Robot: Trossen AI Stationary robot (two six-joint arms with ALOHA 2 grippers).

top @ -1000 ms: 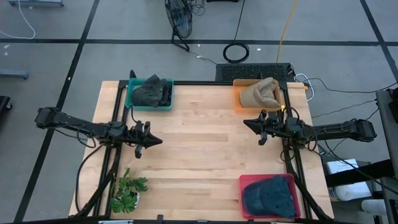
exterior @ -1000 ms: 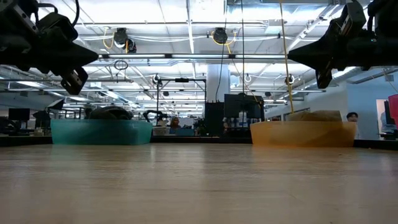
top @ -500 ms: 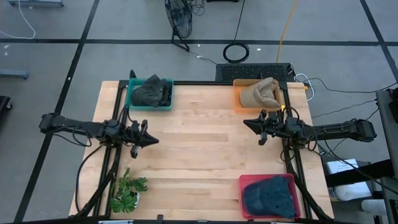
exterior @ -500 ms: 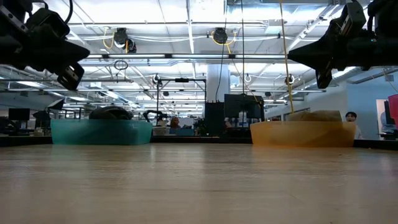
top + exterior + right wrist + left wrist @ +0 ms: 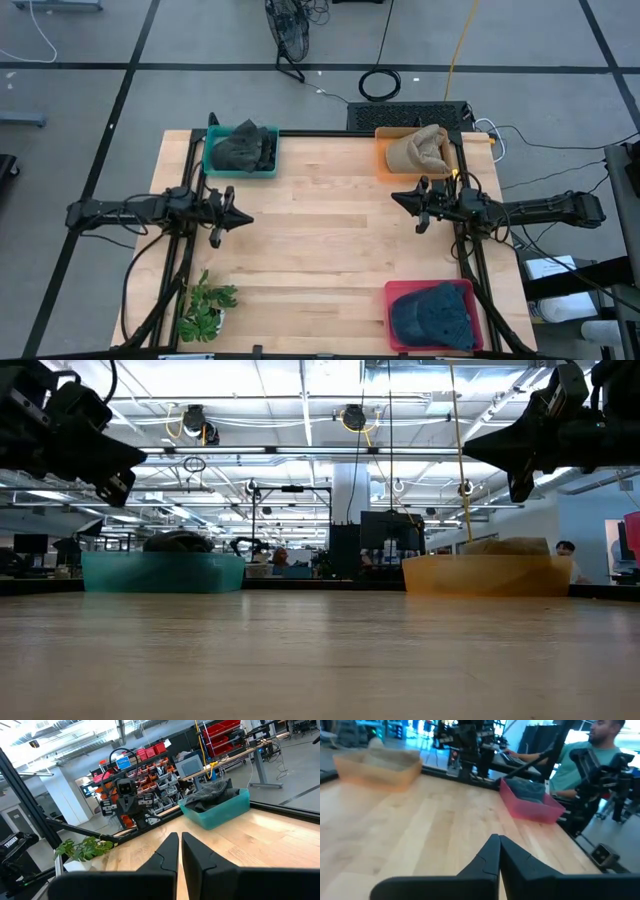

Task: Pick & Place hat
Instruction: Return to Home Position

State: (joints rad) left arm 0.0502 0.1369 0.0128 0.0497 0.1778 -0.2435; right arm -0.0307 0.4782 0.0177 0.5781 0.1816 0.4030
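Three hats lie in bins: a dark grey hat (image 5: 240, 148) in the teal bin (image 5: 212, 158) at the far left, a tan hat (image 5: 418, 149) in the orange bin (image 5: 383, 160) at the far right, a dark blue hat (image 5: 432, 314) in the red bin (image 5: 396, 298) at the near right. My left gripper (image 5: 245, 218) hovers shut above the table's left side, holding nothing. My right gripper (image 5: 394, 198) hovers shut just near of the orange bin, also holding nothing.
A small green plant (image 5: 204, 306) stands at the near left corner. The bare wooden table (image 5: 320, 260) stretches between the two arms. In the left wrist view a person (image 5: 580, 760) sits beyond the table by the red bin (image 5: 530, 800).
My left gripper has drawn back toward the table's left edge and a little toward the far edge, staying shut. The right arm has kept still.
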